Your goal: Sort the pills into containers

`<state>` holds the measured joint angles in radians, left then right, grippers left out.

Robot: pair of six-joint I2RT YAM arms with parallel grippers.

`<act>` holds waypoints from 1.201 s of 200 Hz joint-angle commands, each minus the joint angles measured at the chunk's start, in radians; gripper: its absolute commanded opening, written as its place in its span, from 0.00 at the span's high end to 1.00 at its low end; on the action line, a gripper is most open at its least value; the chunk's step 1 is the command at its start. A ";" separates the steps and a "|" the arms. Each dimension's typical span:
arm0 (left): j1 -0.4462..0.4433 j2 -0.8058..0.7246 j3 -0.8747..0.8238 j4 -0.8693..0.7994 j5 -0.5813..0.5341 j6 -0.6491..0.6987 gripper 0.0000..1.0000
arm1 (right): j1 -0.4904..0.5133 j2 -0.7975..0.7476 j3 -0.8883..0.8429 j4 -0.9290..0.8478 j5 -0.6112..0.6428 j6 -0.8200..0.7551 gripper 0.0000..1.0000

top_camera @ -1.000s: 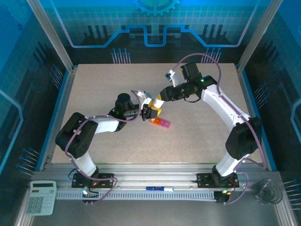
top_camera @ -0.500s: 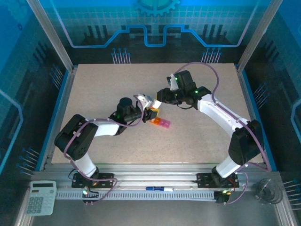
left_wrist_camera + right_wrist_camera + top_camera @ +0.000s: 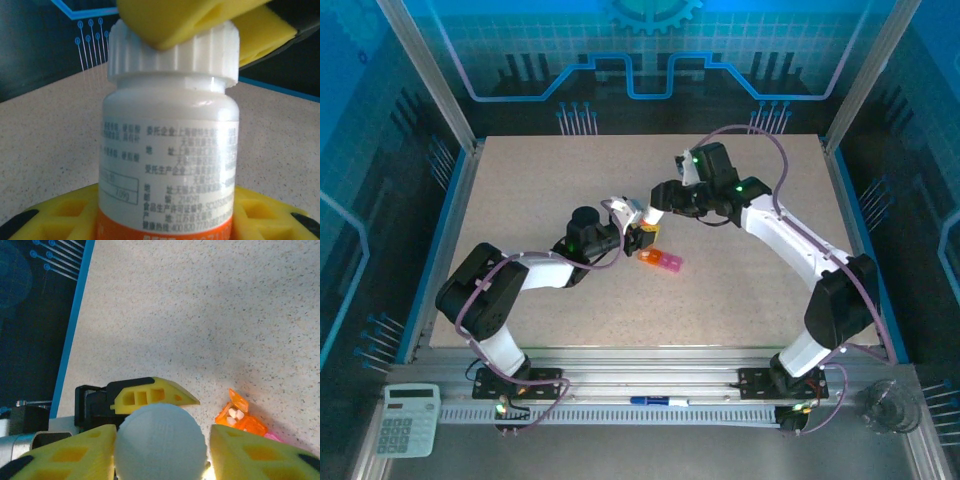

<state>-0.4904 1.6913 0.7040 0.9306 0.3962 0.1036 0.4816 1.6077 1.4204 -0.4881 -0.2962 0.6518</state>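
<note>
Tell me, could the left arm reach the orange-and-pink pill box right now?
Probably not usefully: the pill box lies on the table close beside the left gripper, but that gripper is shut on the white bottle, so it can't grasp anything else.

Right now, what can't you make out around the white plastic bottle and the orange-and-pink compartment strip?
White plastic pill bottle: contents hidden by its opaque wall; base cut off, left wrist view.
Right gripper: whether it clamps the ribbed white cap, which hides the contact, right wrist view.
Pink translucent compartments: contents too small, top view.
Orange compartment: pill count blurred, right wrist view.
</note>
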 commanded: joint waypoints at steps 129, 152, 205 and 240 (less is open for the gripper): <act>0.051 0.012 0.063 0.088 0.263 -0.116 1.00 | -0.192 -0.076 0.092 -0.159 -0.279 -0.485 0.19; 0.058 0.017 0.083 0.055 0.310 -0.128 1.00 | -0.169 -0.034 0.154 -0.246 -0.286 -0.560 0.18; 0.059 0.021 0.095 0.030 0.332 -0.130 1.00 | -0.108 0.022 0.218 -0.283 -0.273 -0.590 0.19; 0.058 0.019 0.097 0.030 0.337 -0.136 1.00 | -0.074 0.066 0.268 -0.329 -0.243 -0.611 0.20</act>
<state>-0.4400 1.7027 0.7715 0.9527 0.6937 -0.0223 0.3840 1.6451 1.6360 -0.7559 -0.5465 0.0826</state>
